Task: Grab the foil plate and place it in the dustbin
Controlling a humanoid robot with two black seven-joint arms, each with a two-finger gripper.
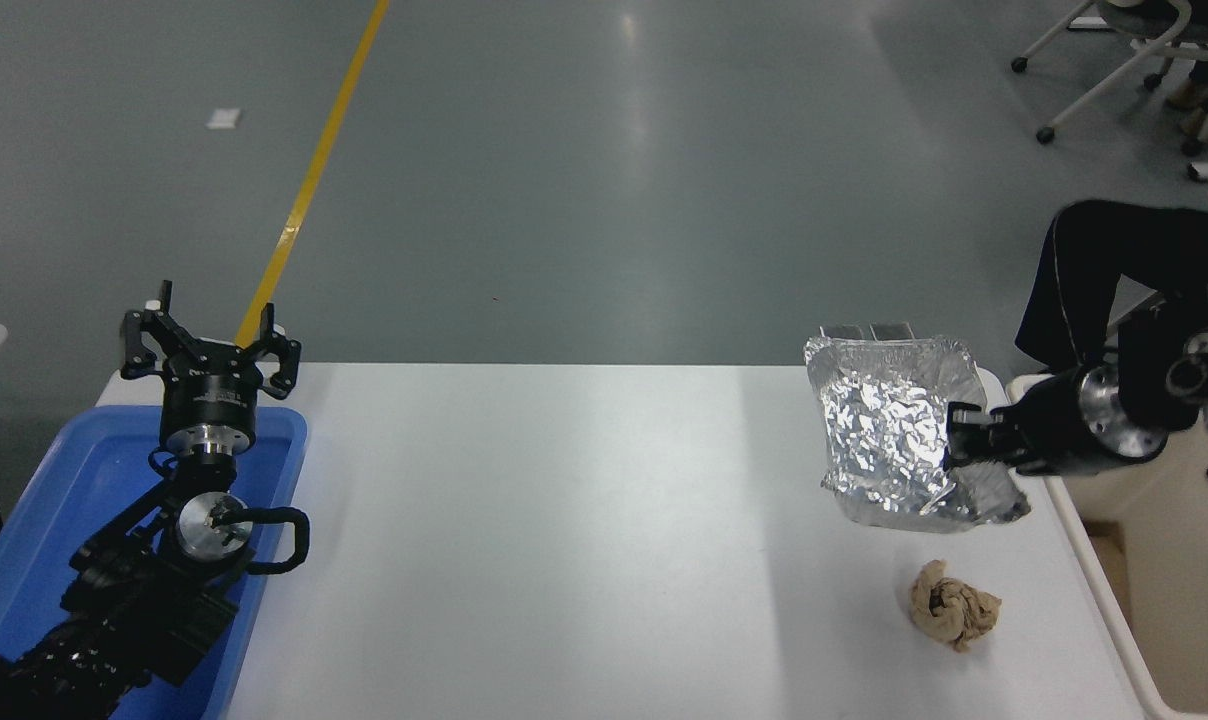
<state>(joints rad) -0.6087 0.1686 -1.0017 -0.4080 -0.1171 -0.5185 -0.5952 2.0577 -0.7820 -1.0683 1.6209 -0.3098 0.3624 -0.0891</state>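
Observation:
The foil plate (pixel 889 430), a crinkled silver tray, hangs tilted in the air above the table's right part. My right gripper (pixel 967 447) is shut on its right rim and holds it just left of the dustbin (pixel 1094 540), the cream-beige bin at the table's right edge. My left gripper (pixel 207 345) is open and empty, parked upright above the blue tray at the left.
A crumpled brown paper ball (pixel 954 604) lies on the white table (pixel 564 540) below the held plate. A shallow blue tray (pixel 54 500) sits at the left edge. A seated person's dark legs (pixel 1114 270) are at the far right behind the bin.

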